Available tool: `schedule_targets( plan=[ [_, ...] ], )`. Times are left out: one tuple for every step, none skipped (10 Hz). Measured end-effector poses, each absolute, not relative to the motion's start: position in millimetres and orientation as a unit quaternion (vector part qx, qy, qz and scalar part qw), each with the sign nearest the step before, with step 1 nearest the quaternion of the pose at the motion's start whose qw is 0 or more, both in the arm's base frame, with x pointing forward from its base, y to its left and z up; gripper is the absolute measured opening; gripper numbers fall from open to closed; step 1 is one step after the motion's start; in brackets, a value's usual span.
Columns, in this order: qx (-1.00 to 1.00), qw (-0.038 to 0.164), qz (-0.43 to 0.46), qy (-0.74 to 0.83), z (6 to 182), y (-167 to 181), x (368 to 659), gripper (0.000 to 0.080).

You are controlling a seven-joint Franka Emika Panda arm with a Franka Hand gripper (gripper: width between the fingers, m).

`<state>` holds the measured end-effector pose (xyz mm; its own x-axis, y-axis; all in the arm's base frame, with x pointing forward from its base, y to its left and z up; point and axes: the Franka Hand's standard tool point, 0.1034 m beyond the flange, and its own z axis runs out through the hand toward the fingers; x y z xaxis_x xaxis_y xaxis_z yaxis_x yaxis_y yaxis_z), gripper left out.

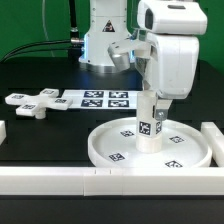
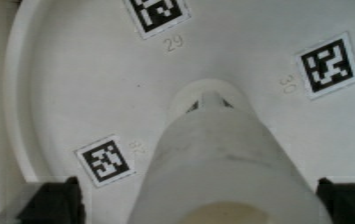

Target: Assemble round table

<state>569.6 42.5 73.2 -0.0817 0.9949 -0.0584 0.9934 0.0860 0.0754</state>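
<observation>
The large round rimmed disc (image 1: pixel 100 150) lies flat on the table at the front. The short thick cylinder leg (image 1: pixel 148 135) stands upright at its centre. My gripper (image 1: pixel 152 102) reaches straight down over the top of the leg, jaws open on either side with a small gap at each finger. In the wrist view the leg (image 2: pixel 218 140) rises from the disc (image 2: pixel 85 90) between my dark fingertips (image 2: pixel 53 202), and my gripper (image 2: pixel 192 207) straddles it. The small cross-shaped base (image 1: pixel 30 103) lies loose on the black table at the exterior view's left.
The marker board (image 1: pixel 100 98) lies flat behind the disc. Long white border walls run along the front (image 1: pixel 100 182) and at the exterior view's right (image 1: pixel 212 135). The robot's base (image 1: pixel 105 40) stands at the back.
</observation>
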Motion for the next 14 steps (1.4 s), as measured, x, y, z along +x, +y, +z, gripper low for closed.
schedule_targets(
  plan=[
    [0.680,0.047,0.008,0.732,73.2,42.4,569.6,0.0648],
    [0.680,0.047,0.008,0.732,73.2,41.8,569.6,0.0559],
    [0.680,0.041,0.000,0.732,70.9,40.5,564.9,0.0420],
    [0.681,0.041,0.000,0.732,70.8,40.4,564.7,0.0418],
    [0.682,0.041,0.000,0.730,70.8,40.2,564.7,0.0418],
    [0.694,0.041,0.000,0.719,70.7,40.2,564.6,0.0418],
    [0.727,0.038,0.000,0.685,70.2,40.7,563.4,0.0418],
    [0.781,0.035,0.000,0.624,69.7,40.6,562.2,0.0414],
    [0.823,0.032,0.003,0.567,69.6,40.9,562.0,0.0414],
    [0.859,0.031,0.006,0.512,69.5,42.1,561.7,0.0413],
    [0.892,0.028,0.009,0.451,69.4,44.3,561.5,0.0413],
    [0.909,0.027,0.008,0.417,69.6,44.9,561.1,0.0413],
    [0.920,0.027,0.009,0.391,69.5,44.2,561.2,0.0413],
    [0.928,0.027,0.010,0.372,69.6,44.3,561.2,0.0413]
  ],
)
